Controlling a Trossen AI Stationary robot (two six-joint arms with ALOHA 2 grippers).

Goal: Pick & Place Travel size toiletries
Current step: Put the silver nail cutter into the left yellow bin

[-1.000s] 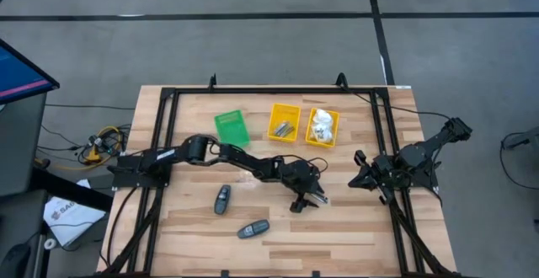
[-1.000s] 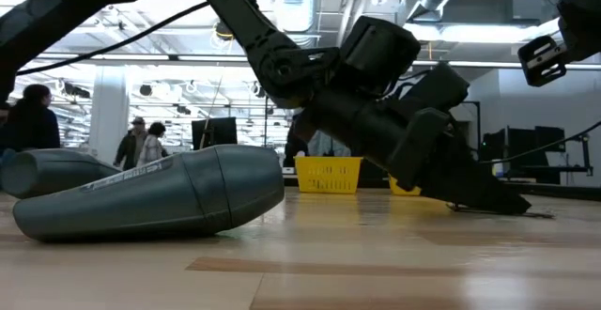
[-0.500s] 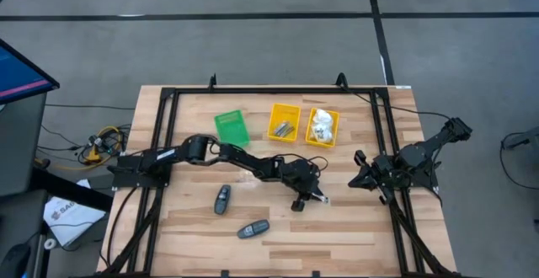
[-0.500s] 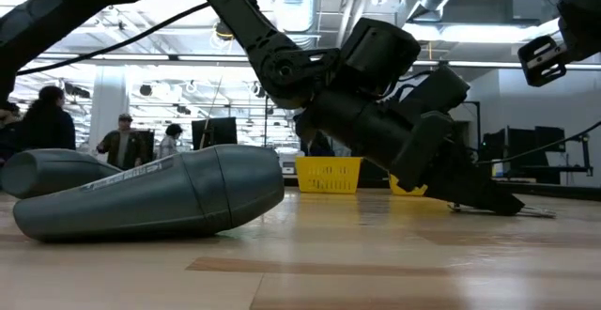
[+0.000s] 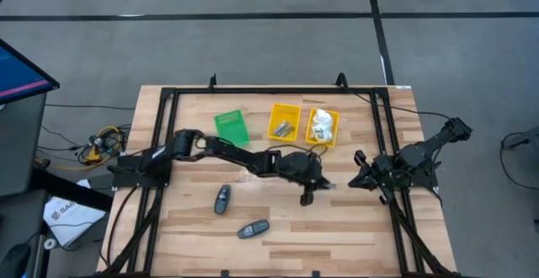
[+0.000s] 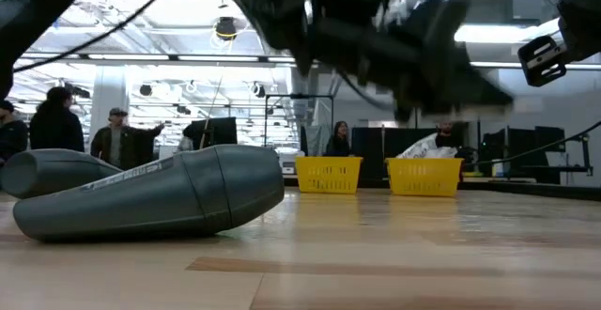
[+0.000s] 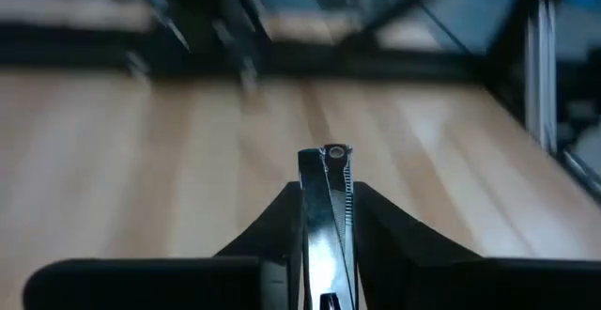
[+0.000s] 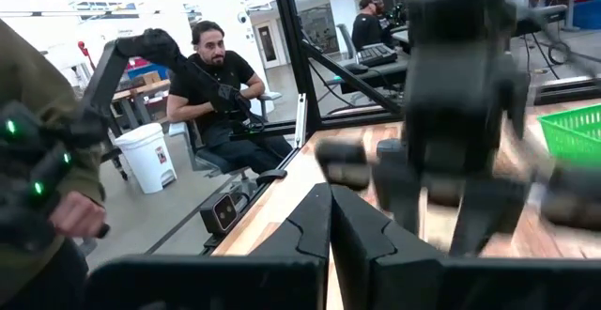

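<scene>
My left gripper hangs over the middle of the table, shut on a thin silver metal piece. It shows blurred near the top of the low view. Two dark grey oval gadgets lie flat on the wood near the front; one fills the low view's left. One yellow bin holds silver pieces, the other white packets. My right gripper waits shut at the table's right side. My left gripper pinches the silver piece between its two fingers, the piece standing on edge in the gap. Its riveted end sticks out past the fingertips. The fingers slant down toward the table's right. The piece is lifted clear of the wood.
A green bin stands left of the two yellow bins at the table's far side. A black frame runs round the table top. People stand and sit in the room beyond the table.
My left gripper has shut on the silver piece lying on the table, then risen with it and rolled a little, drifting slightly toward the far edge. The piece is now lifted clear of the wood.
</scene>
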